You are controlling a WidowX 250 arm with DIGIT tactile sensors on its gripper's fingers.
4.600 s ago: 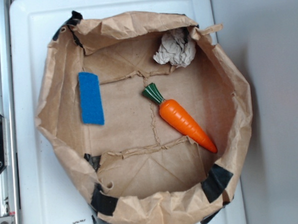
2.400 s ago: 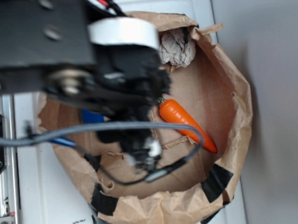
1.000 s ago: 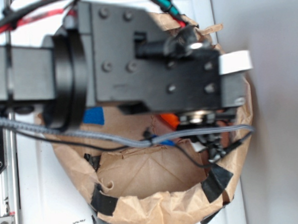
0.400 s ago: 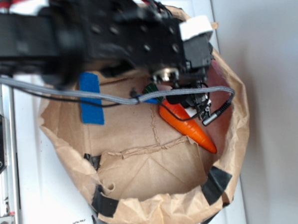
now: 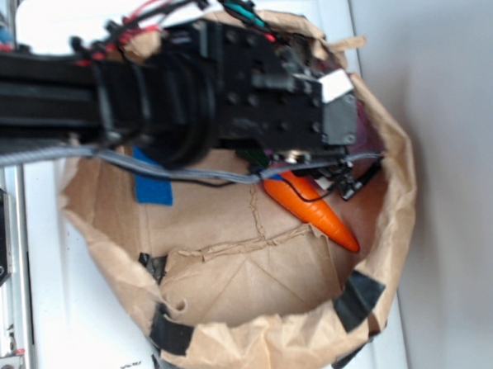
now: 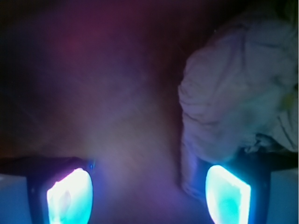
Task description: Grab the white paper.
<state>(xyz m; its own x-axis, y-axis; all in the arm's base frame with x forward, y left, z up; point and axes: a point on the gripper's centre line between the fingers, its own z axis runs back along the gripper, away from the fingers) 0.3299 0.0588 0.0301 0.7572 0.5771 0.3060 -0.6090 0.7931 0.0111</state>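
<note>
White paper (image 6: 233, 98) sits just above one glowing fingertip (image 6: 227, 193) (end effector (image 6: 148, 193) spread wide).

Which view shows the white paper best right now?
The wrist view. The white paper fills its upper right as a wrinkled ball, offset toward one of the two glowing fingers rather than centred between them. In the exterior view the black arm covers the bag's far corner, so the paper is hidden.
</note>
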